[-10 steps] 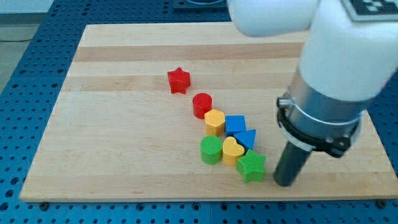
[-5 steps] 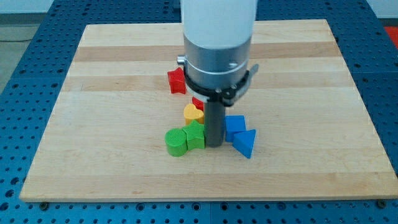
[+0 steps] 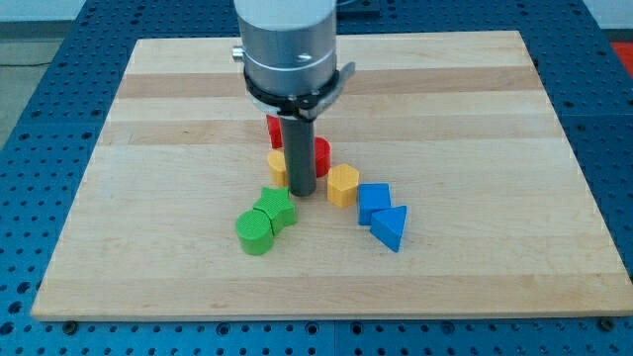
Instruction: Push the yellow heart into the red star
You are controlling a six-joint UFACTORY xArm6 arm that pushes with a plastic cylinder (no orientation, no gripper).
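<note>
My tip point(image 3: 302, 192) had no pincer to report. The yellow heart point(image 3: 278, 164) touched it at ten o'clock; the half-hidden red star point(image 3: 273, 127) lay at twelve o'clock beyond.

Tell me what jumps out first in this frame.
The big white-and-grey arm dominates the view's top centre, its rod planting my tip amid the blocks. The yellow heart sits at its left, the red star just above, half hidden; a green pair lies lower left.
</note>
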